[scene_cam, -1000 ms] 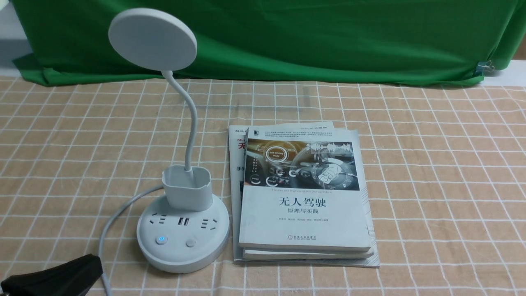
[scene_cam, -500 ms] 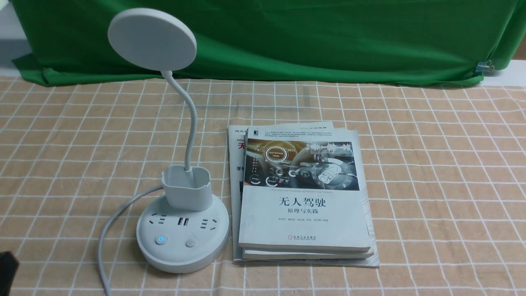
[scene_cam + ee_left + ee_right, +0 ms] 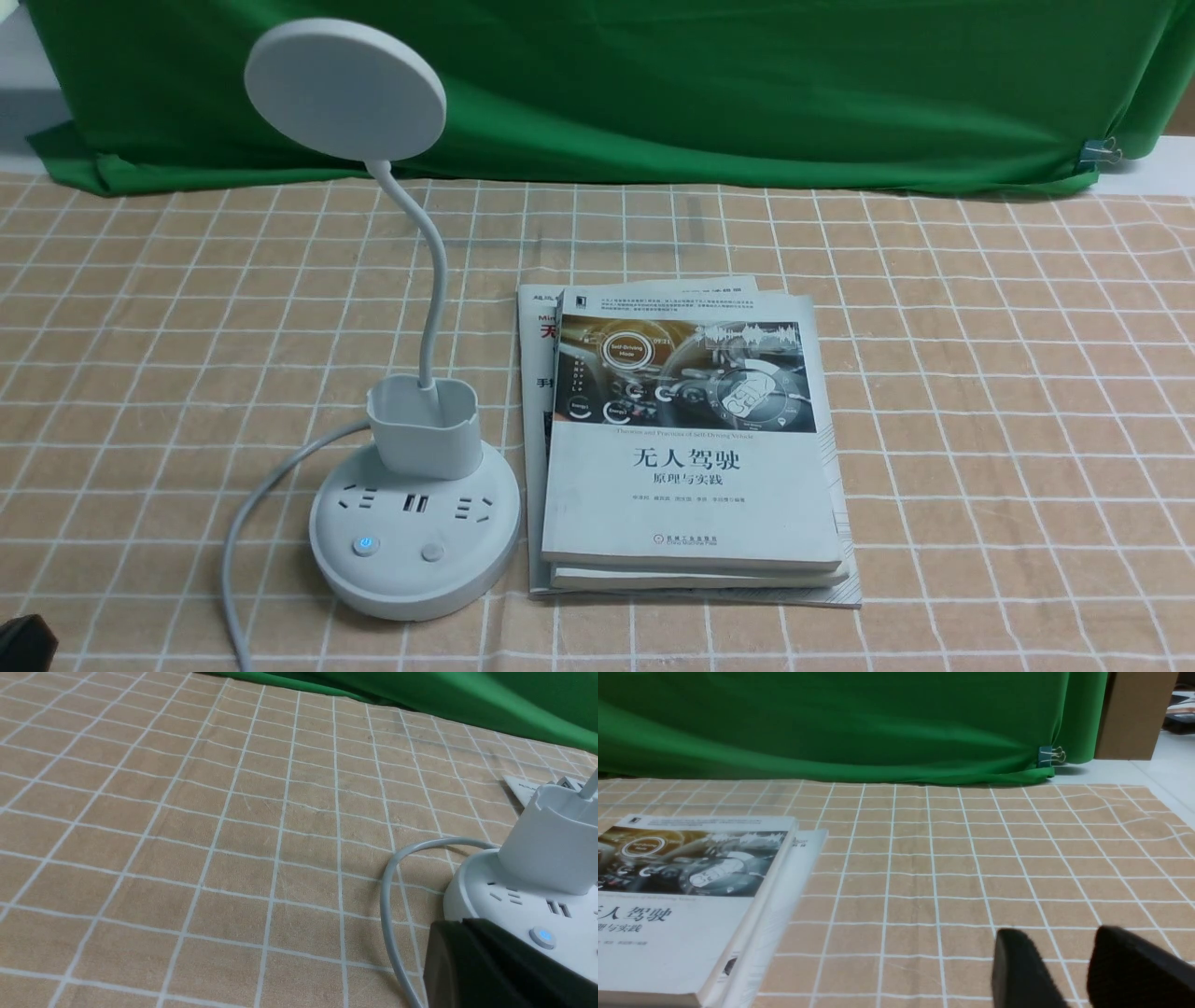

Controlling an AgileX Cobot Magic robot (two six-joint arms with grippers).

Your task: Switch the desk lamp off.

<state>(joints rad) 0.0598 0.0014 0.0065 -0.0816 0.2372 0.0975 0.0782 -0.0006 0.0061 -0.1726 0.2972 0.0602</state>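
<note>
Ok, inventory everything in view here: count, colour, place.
Desk lamp: one, white, left of the books
Lamp cable: one, grey, curving from behind the lamp base
Books and papers: one stack, mostly white covers, right of the lamp
Checked cloth: one, tan with white lines, under everything
Curtain: one, green, at the back
Binder clip: one, dark, curtain's right end
Left gripper: one, black, near-left corner
Right gripper: one, black, right of the books

One desk lamp (image 3: pixel 415 537) with two buttons; two grippers, left (image 3: pixel 460 924) and right (image 3: pixel 1057 933); one green cloth (image 3: pixel 653 93); one binder clip (image 3: pixel 1100 153).
</note>
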